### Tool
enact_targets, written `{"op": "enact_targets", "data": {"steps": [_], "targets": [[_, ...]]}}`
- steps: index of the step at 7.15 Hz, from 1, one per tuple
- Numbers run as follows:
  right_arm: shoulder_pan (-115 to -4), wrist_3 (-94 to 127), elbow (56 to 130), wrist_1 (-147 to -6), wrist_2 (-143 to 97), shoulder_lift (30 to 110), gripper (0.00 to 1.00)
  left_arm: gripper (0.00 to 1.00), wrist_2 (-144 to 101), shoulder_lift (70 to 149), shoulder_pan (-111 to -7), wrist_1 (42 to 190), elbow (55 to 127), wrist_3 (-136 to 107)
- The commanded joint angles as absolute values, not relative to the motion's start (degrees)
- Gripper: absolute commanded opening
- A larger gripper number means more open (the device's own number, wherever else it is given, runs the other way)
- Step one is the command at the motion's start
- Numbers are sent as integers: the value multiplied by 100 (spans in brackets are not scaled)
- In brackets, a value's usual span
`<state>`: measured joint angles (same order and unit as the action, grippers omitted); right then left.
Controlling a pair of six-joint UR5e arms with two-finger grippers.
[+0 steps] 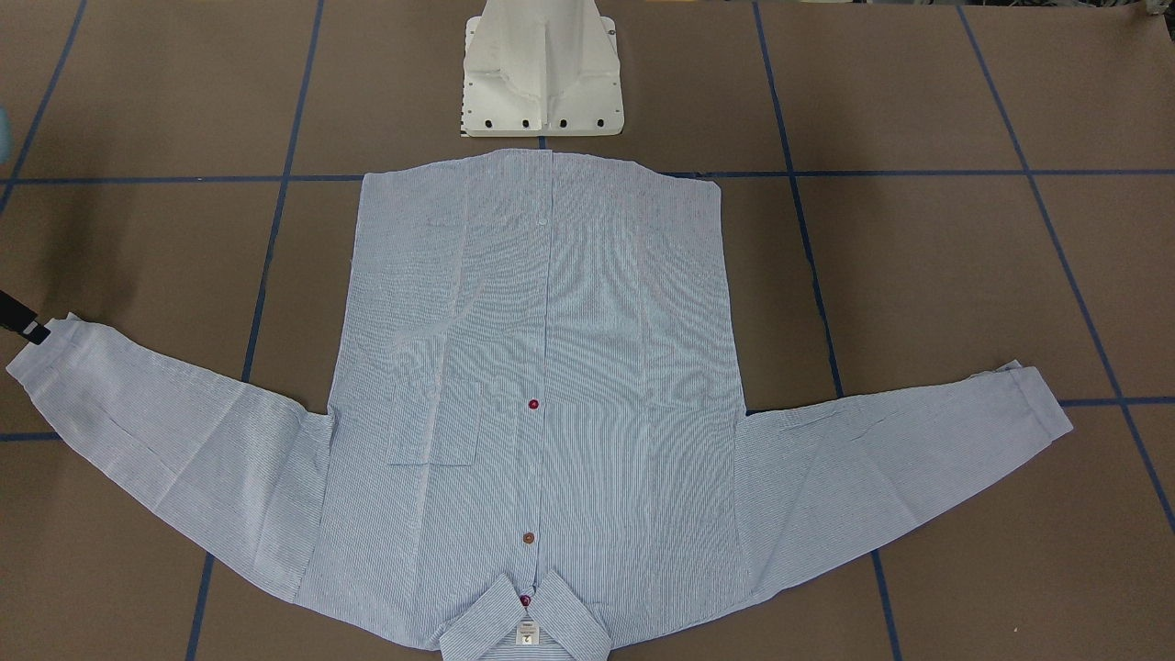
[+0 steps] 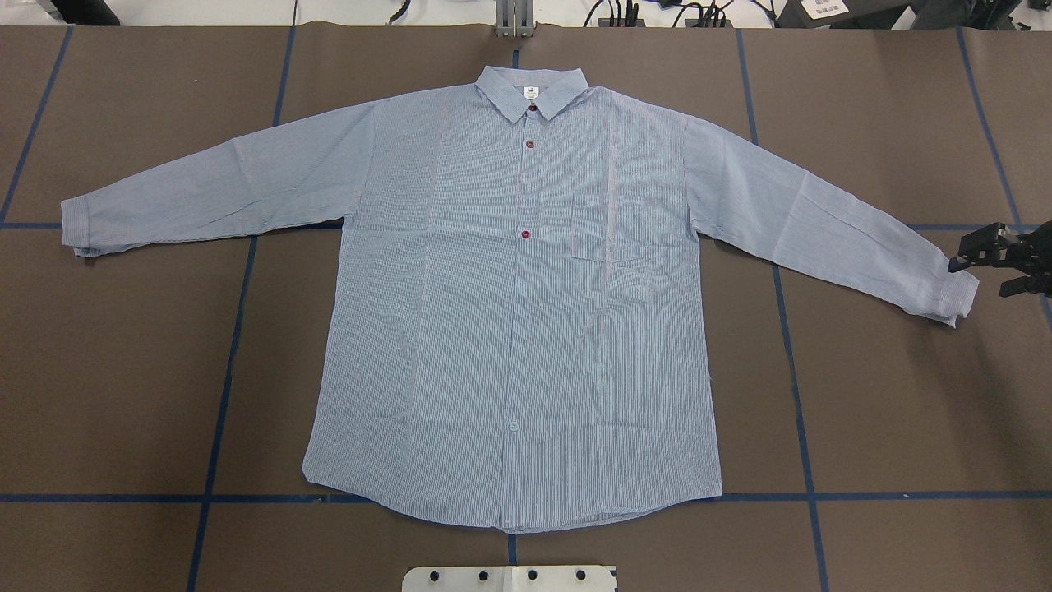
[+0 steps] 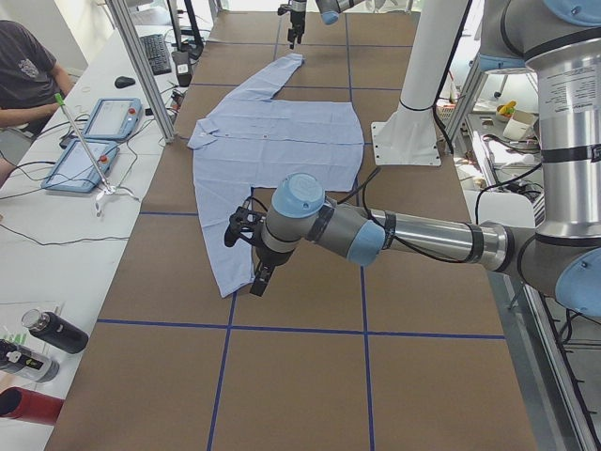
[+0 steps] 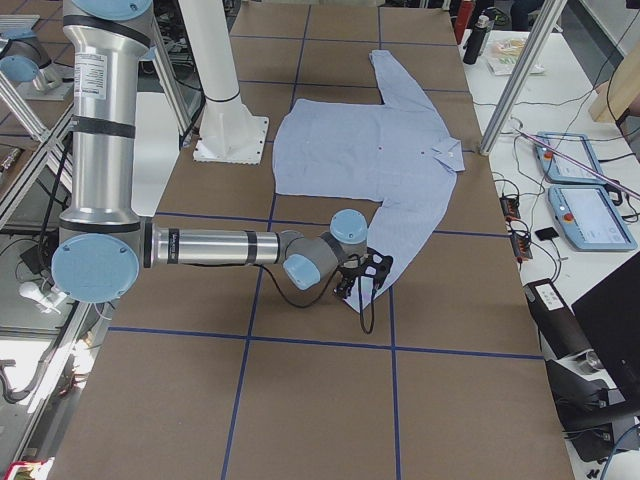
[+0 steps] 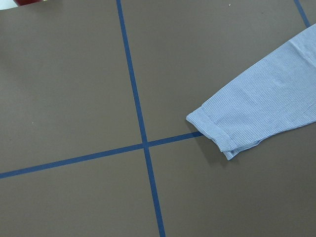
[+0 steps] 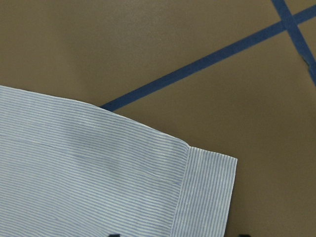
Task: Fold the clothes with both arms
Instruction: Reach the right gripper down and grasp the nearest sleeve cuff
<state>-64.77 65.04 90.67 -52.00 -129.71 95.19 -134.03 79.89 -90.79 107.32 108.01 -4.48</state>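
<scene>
Overhead and front views opposed, sharing shirt [image 2: 509, 329], side views lengthwise, wrist views close-up

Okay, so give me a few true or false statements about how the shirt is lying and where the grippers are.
1. The shirt lies flat, button side up. True.
2. Its collar points toward the robot's base. False: the hem is nearest the base and the collar is on the far side.
3. Both sleeves are folded across the body. False: they are spread out to either side.
4. The right gripper is at a sleeve cuff. True.
</scene>
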Motion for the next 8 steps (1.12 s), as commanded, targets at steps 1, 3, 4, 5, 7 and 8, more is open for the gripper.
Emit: {"op": "enact_targets", "data": {"steps": [1, 3, 4, 5, 7, 8], "targets": [[-6346, 6626, 9053, -5159, -12903, 9536, 82, 100, -13412, 7989, -9079, 10731, 10802, -448], [-6267, 6715, 8835, -4671, -12902, 9745, 92, 100, -13412, 7989, -9079, 10731, 10811, -448], [-6188, 6915, 8755, -4519, -12859, 9721, 94, 100, -13412, 7989, -9079, 10731, 10811, -448], [-5944, 7326, 8754, -4509, -12597, 9695, 94, 100, -13421, 7989, -9079, 10731, 10819, -448], [-5845, 7409, 8745, -4491, -12498, 9686, 90, 100, -13412, 7989, -9079, 10731, 10846, -448], [-5836, 7409, 8736, -4509, -12489, 9686, 72, 100, -13412, 7989, -9079, 10731, 10846, -448]]}}
